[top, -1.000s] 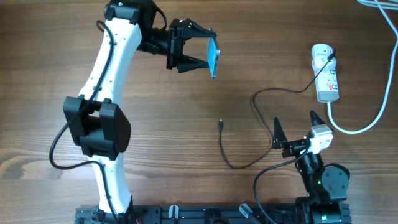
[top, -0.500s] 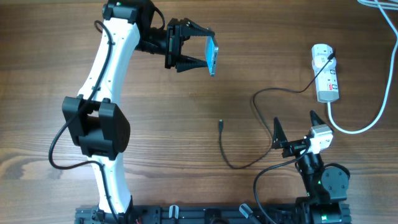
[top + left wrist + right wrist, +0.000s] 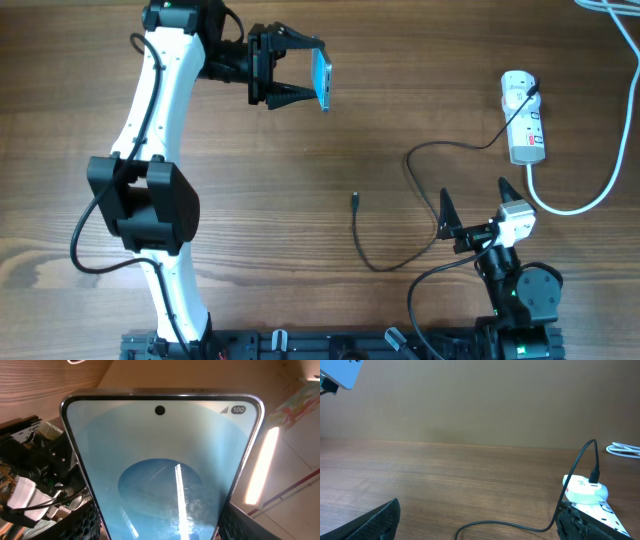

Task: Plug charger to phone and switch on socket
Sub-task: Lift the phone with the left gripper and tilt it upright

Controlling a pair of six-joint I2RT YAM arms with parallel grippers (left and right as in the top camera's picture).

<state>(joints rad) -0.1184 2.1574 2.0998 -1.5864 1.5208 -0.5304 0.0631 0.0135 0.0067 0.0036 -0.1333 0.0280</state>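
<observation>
My left gripper [image 3: 305,79] is shut on the phone [image 3: 322,79] and holds it on edge in the air above the back middle of the table. The phone's teal-blue screen [image 3: 165,460] fills the left wrist view. The charger cable [image 3: 420,160] loops across the table; its connector tip [image 3: 355,199] lies loose near the middle and its plug [image 3: 533,92] sits in the white socket [image 3: 523,130] at the right. My right gripper [image 3: 472,208] is open and empty at the front right, near the cable [image 3: 570,490] and the socket [image 3: 587,491].
The socket's thick white cord [image 3: 600,190] curves off toward the far right edge. The table is bare brown wood [image 3: 250,200].
My left arm has carried the phone a little to the left and farther back. The right arm, cable and socket have not moved.
</observation>
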